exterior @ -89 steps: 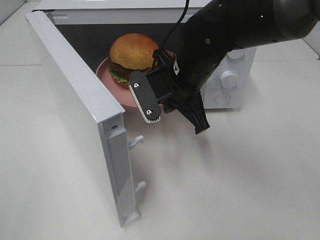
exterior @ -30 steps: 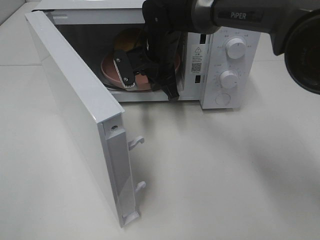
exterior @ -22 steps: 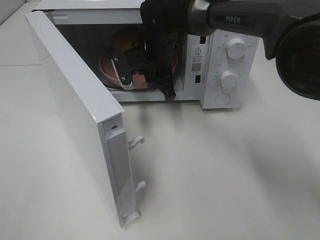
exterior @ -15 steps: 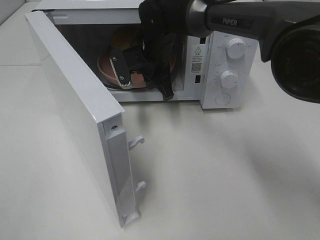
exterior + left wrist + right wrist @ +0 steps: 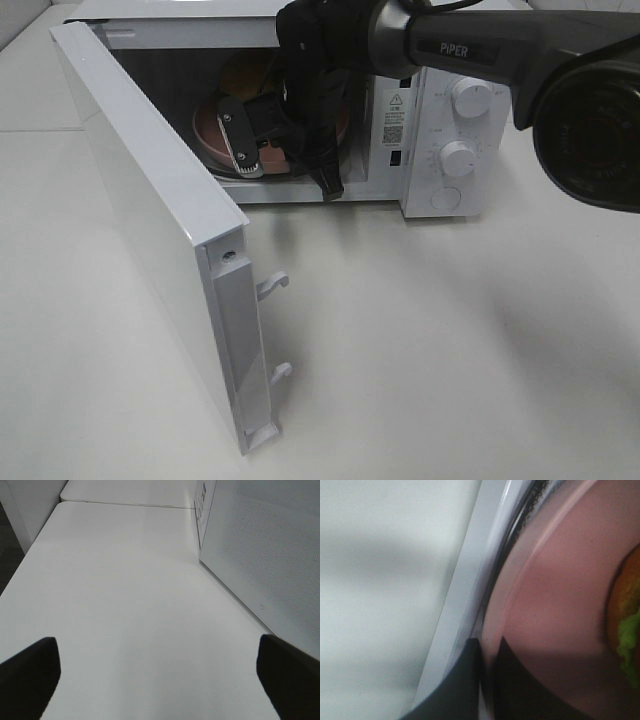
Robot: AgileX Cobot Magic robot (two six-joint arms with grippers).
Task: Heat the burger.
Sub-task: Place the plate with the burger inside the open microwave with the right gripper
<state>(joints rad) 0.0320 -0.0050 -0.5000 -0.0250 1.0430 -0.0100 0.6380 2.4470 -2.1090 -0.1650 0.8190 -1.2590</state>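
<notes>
The burger sits on a pink plate inside the open microwave; my right arm hides most of it. My right gripper reaches into the cavity, shut on the plate's near rim. In the right wrist view its dark fingers pinch the rim of the plate, with the bun and lettuce of the burger at the frame's edge. My left gripper stands open over the bare table beside the door, holding nothing; it does not show in the exterior view.
The microwave door swings out wide toward the front left, latch hooks facing out. Its outer face fills one side of the left wrist view. Two knobs sit on the panel at the right. The white table lies in front.
My right arm has carried the plate and burger from in front of the opening into the cavity, and over the last second has eased it further in and to the left.
</notes>
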